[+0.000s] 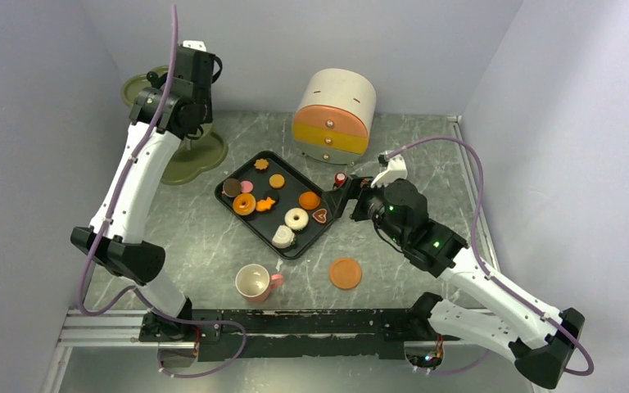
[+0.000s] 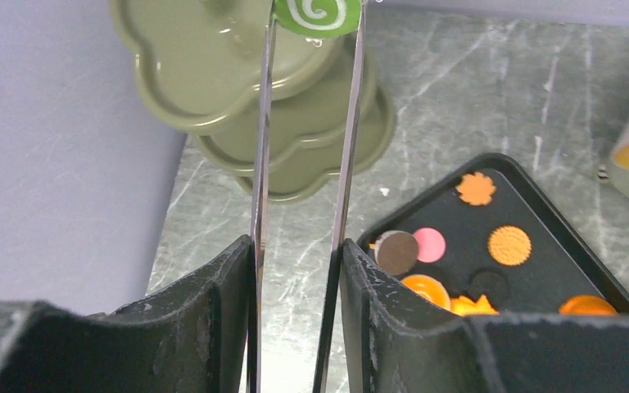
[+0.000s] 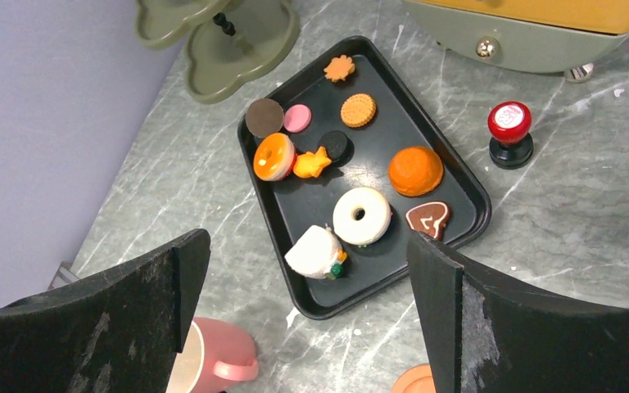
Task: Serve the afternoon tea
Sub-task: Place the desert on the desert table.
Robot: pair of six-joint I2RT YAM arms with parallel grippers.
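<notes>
My left gripper (image 2: 296, 246) is shut on thin metal tongs (image 2: 348, 147). The tongs' tips pinch a green swirl roll (image 2: 317, 14) above the upper tiers of the olive-green stand (image 2: 213, 74). On the black tray (image 1: 223, 201) lie an orange doughnut (image 1: 244, 203), a white doughnut (image 1: 296, 219) and several cookies. A pink cup (image 1: 254, 282) and an orange saucer (image 1: 346, 273) stand on the table in front of the tray. My right gripper (image 1: 346, 196) hangs open over the tray's right edge, holding nothing.
A round drawer box (image 1: 336, 110) stands behind the tray, with a red-topped stamp (image 1: 341, 178) just in front of it. The stand (image 1: 196, 160) fills the back left corner. Walls close in on the left, back and right.
</notes>
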